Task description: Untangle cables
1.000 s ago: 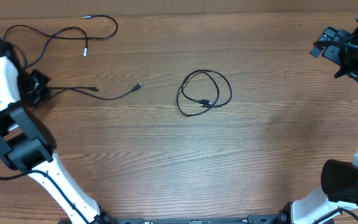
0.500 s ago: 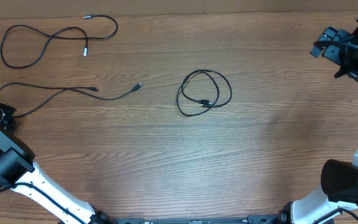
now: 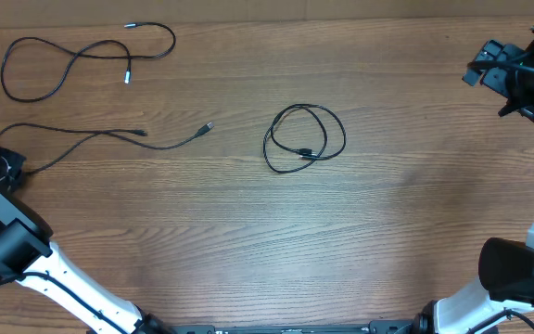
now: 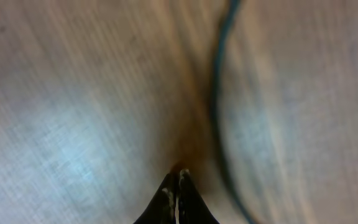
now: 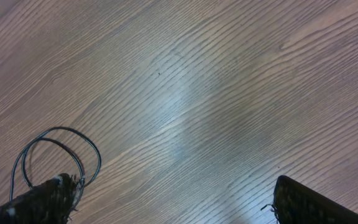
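Three thin black cables lie apart on the wooden table. One loops at the far left (image 3: pixel 5 72). A long strand (image 3: pixel 168 147) runs from mid-table left to a bend beside my left gripper (image 3: pixel 7 165). A small coiled cable (image 3: pixel 267 148) lies in the centre. In the left wrist view my left gripper (image 4: pixel 178 178) is shut close over the wood, and a blurred cable (image 4: pixel 218 93) passes just right of its tips, not visibly between them. My right gripper (image 3: pixel 491 74) is open and empty, high at the far right. Its wrist view (image 5: pixel 176 208) shows the coil (image 5: pixel 58 129) by its left finger.
The table's far edge (image 3: pixel 341 17) runs along the top of the overhead view. The left arm's base (image 3: pixel 180 327) stands at the front left. The right arm's base (image 3: pixel 517 269) stands at the front right.
The left arm swung from the upper left down to the table's left edge, and more of the long strand came into view. Since half a second ago almost nothing has moved. The right arm is still.
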